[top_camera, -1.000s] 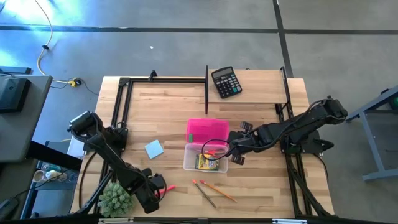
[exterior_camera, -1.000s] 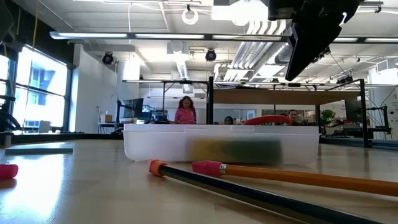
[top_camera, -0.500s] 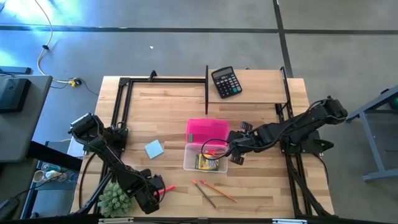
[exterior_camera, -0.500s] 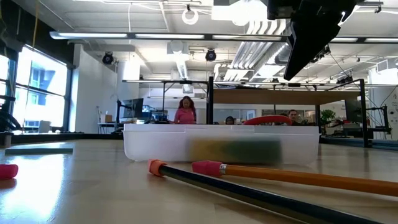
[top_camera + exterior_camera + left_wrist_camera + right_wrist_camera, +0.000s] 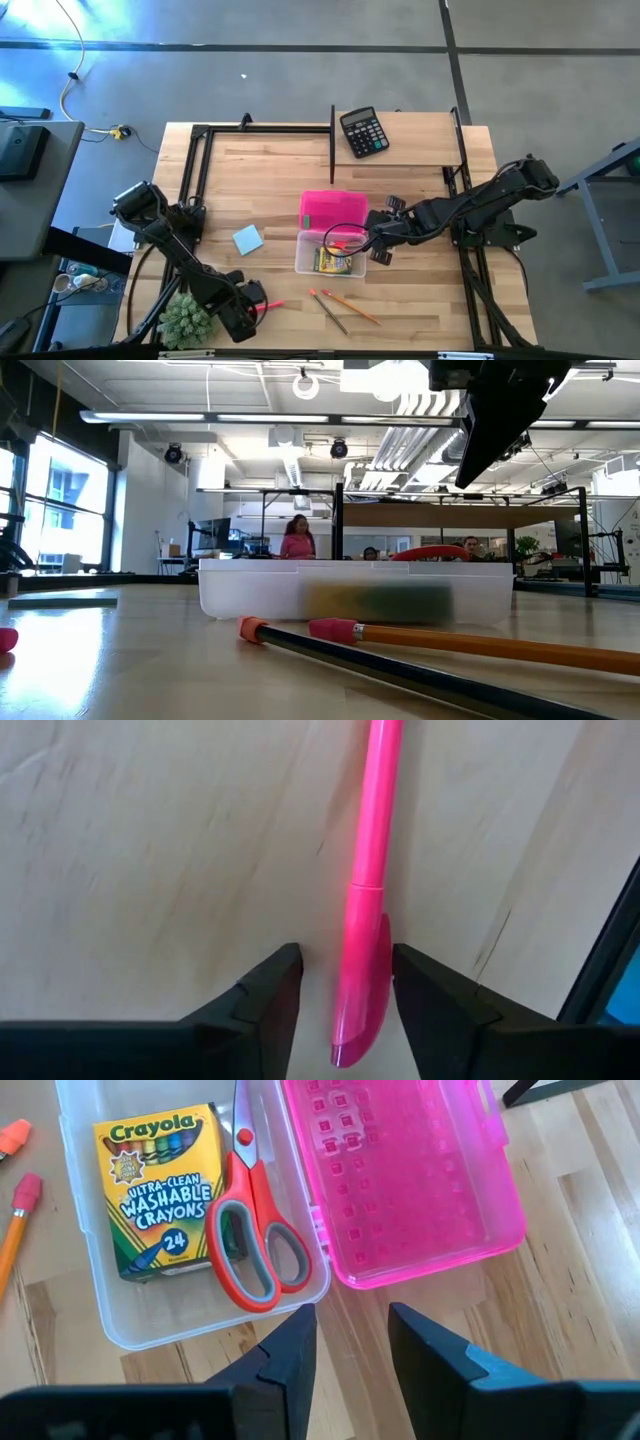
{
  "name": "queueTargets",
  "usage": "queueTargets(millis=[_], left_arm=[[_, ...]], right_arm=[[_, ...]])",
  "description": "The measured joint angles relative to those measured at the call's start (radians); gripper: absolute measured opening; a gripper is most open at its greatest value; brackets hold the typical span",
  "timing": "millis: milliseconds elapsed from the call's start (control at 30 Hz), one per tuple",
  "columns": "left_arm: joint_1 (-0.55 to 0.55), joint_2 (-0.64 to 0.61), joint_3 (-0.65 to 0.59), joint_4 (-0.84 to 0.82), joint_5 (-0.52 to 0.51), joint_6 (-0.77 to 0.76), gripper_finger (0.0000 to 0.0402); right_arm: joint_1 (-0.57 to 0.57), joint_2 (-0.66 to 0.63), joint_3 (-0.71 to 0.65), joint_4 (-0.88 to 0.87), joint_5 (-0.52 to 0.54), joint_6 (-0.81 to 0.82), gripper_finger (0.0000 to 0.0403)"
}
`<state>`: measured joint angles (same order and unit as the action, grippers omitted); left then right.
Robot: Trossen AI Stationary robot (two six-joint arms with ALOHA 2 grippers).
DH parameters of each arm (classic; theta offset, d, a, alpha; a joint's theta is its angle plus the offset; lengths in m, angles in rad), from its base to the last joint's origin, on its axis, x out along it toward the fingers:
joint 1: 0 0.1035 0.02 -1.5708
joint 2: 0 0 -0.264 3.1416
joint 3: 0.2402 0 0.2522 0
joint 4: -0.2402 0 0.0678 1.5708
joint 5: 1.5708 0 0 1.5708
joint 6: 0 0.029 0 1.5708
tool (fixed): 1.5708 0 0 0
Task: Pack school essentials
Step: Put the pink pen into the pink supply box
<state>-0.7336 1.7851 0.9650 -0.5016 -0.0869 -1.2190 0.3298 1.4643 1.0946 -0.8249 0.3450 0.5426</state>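
Observation:
The red-pink pen lies flat on the wood near the table's near left corner. My left gripper points down over its cap end, open, with one finger on each side. The clear box holds the yellow-green crayon box and the red-handled scissors. Its pink lid lies open on the far side. My right gripper hangs open above the box's right side, holding nothing. Two pencils lie near the front edge, and the light-blue sticky-note pad lies left of the box. My left gripper has one finger against the side of the pen's cap end. The other finger stands a little way off the pen's far side. The fingers come from above, pointing down, and lie across the pen. The pen rests flat on the table.
A black calculator sits at the far edge. A spiky green plant ball stands close beside my left arm at the near left corner. Black frame rails run along the left, far and right sides. Bare wood lies between pad and pen.
The pen's pink end, seen in the low view, has slid a little toward the table's left edge. My left gripper has come down a little and closed partway; my right arm has stayed in place.

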Motion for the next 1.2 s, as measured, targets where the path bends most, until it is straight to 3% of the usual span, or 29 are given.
queueTargets(millis=[300,767,1200], left_arm=[[0.024,0.001,0.004,-0.061,-0.009,0.068,0.0137],[0.015,0.002,0.001,-0.071,-0.068,0.176,0.004],[0.026,-0.014,-0.003,-0.015,-0.091,0.201,0.0042]], right_arm=[[0.0,0.0,0.0,0.0,0.0,0.0,0.0119],[0.0,0.0,0.0,0.0,0.0,0.0,0.0119],[0.0,0.0,0.003,0.009,0.0,0.0,0.0119]])
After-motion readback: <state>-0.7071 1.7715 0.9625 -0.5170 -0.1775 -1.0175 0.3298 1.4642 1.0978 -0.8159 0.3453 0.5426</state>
